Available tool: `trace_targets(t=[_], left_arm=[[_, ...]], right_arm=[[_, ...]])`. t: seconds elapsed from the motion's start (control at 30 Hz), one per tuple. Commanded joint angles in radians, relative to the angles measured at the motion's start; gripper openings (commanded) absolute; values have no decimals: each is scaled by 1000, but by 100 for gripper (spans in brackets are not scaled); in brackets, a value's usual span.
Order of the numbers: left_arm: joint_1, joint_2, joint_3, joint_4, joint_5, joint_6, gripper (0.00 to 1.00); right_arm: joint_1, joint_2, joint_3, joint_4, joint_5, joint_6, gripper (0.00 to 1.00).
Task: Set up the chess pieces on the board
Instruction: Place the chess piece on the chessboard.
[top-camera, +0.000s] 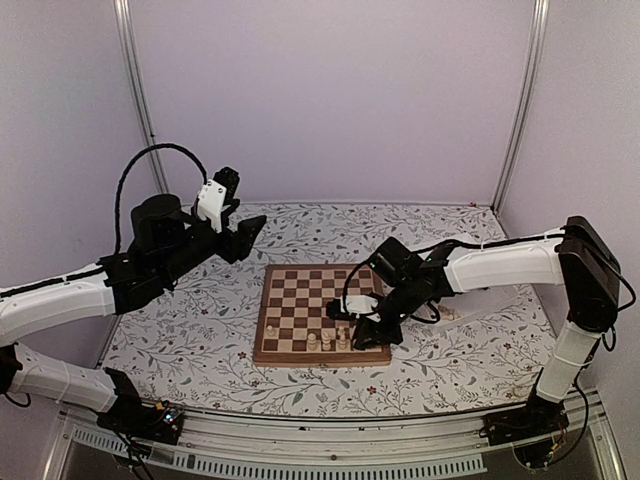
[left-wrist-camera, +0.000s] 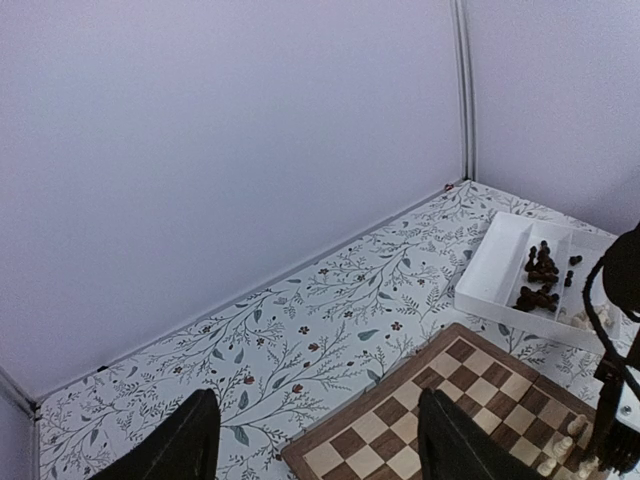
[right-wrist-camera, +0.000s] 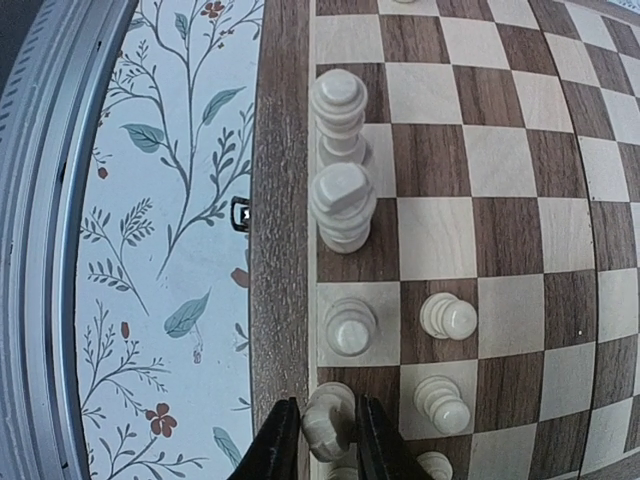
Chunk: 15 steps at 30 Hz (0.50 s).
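Lilac walls (top-camera: 330, 100), floral-print table cover (top-camera: 190, 345). Board (top-camera: 300, 290) lies flat on the cover, squared to the table edge, and everything below is placed from it. Cream chess pieces (right-wrist-camera: 342, 205) stand only along the board's near side. In the right wrist view two taller ones sit in the edge row just inside the brown border, with a shorter round-headed one (right-wrist-camera: 350, 325) next along that row. Three small ones stand one row further in (right-wrist-camera: 447, 317). Most of the rest of the squares in view are bare checks. One more cream piece (right-wrist-camera: 325, 425) is in that same edge row, between the fingers (right-wrist-camera: 283, 440) of the right gripper (right-wrist-camera: 328, 405). The jaws are narrow and hug it on both sides, but I cannot tell whether they pinch it or stand just off it (its base shows just above the fingertips). A small metal clasp (right-wrist-camera: 240, 213) sits on the board's outer rim beside the tall pieces. White partitioned tray (left-wrist-camera: 495, 262) lies off the board's right side on the cover, holding dark pieces (left-wrist-camera: 540, 272) in a heap in one compartment. Left gripper (left-wrist-camera: 320, 445) hangs in the air off the board's far-left corner, well above the cover, jaws wide apart with nothing between them.
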<state>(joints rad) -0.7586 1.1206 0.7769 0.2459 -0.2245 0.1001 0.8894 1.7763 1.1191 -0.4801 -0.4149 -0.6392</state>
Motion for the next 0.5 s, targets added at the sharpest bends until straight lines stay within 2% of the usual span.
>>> trace_targets(t=[0.0,0.47], left_arm=[[12,9,5,-10,10,-9,70],[13,13,9,-13,15,-11,70]], right_arm=[[6,15,20,15,15,12,23],[5,-8,17,12,33,10,23]])
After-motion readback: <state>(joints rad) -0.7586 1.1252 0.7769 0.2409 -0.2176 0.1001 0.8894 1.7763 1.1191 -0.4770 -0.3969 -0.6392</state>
